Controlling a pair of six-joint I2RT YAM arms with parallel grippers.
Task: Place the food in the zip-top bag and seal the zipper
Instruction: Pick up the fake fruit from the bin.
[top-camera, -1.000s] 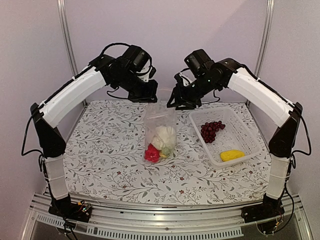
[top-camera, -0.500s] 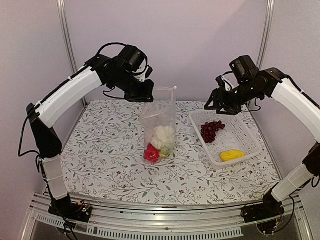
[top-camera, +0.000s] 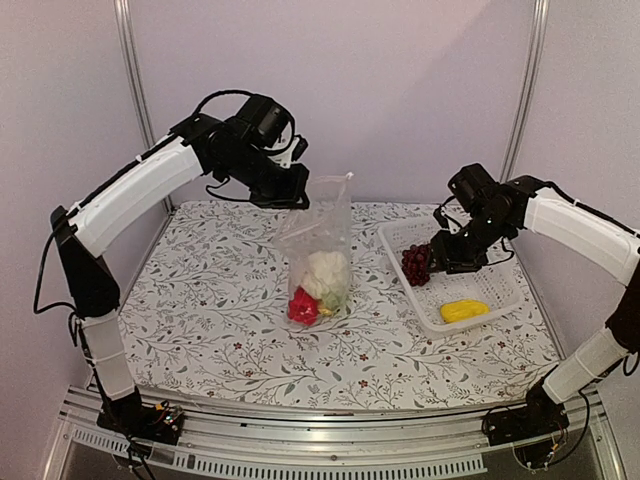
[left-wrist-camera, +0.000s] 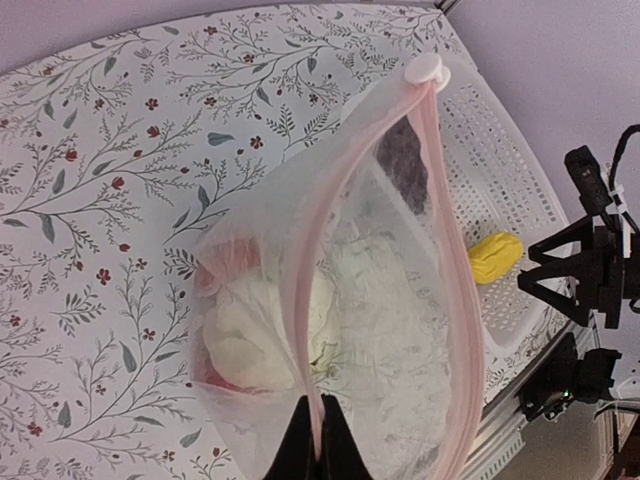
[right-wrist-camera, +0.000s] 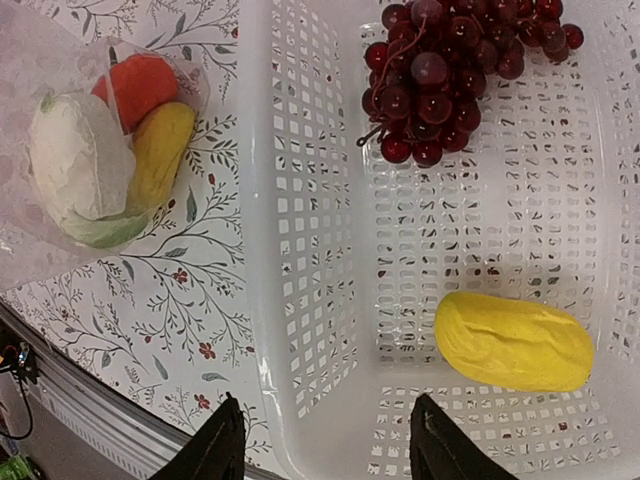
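Currently left jaws pinch clear crinkly zip-top bag (top-camera: 325, 218) rim; right jaws wide above white mesh basket (top-camera: 500, 287).

left gripper (top-camera: 291, 196) holds the bag (top-camera: 322, 245) upright, right gripper (top-camera: 447, 263) over the basket (top-camera: 492, 277).

From my remote station, I can read no text, label, brand, number or sign in any of the three camera views.
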